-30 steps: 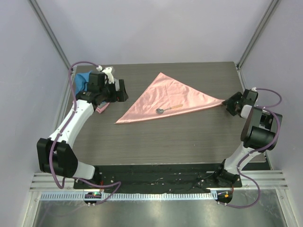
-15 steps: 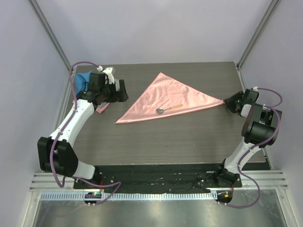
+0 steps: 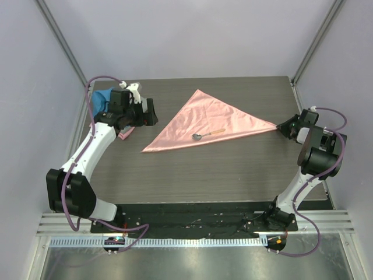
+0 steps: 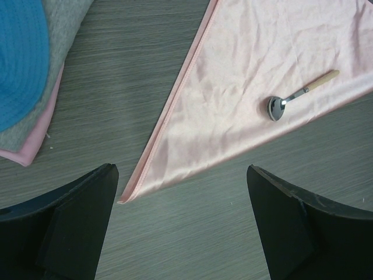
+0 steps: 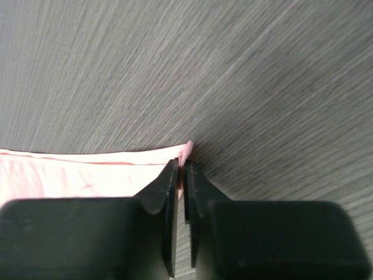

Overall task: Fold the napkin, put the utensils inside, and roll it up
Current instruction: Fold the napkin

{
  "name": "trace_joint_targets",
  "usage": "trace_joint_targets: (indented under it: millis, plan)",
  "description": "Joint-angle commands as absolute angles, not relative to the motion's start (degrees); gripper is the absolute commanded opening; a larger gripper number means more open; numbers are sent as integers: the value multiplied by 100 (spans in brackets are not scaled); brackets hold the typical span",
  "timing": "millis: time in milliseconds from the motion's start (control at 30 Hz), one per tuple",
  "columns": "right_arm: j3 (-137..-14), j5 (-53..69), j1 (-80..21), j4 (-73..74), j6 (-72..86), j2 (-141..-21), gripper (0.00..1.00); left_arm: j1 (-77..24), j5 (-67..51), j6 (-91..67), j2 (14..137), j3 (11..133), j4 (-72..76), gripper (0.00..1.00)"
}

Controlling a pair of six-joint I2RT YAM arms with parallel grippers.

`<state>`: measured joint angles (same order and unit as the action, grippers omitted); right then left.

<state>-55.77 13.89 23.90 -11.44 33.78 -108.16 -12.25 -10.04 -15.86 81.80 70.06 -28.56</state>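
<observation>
The salmon-pink napkin [image 3: 204,119] lies on the table folded into a triangle. It also shows in the left wrist view [image 4: 250,87]. The small spoon [image 3: 207,135] lies on the napkin near its front edge, silver bowl to the left, tan handle to the right; it shows in the left wrist view [image 4: 298,96] too. My right gripper [image 3: 282,127] is shut on the napkin's right corner [image 5: 185,153] at the table's right edge. My left gripper [image 3: 152,112] is open and empty, hovering left of the napkin, its fingers [image 4: 76,221] above the napkin's left tip.
A stack of blue [image 3: 104,98], grey and pink cloths [image 4: 35,105] lies at the back left of the dark wood table [image 3: 221,169], behind my left arm. Frame posts stand at the back corners.
My right wrist has shifted slightly at the napkin's right corner. The napkin, the spoon and my left arm have not moved.
</observation>
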Motion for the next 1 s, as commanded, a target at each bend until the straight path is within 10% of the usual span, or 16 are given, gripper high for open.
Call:
trace_joint_targets:
  millis: [0, 400, 967]
  plan:
    - [-5713, 1406, 2408, -853, 3120, -10811, 9, -1230, -958, -1477, 8104, 7128, -2725, 98]
    - [-5581, 1600, 2093, -1169, 3269, -9520, 1, -1230, -949, -1503, 8060, 7119, -2716, 98]
    - [-6082, 1107, -1527, -1485, 3603, -9896, 1, -1239, -861, -2004, 8244, 7119, -2733, 99]
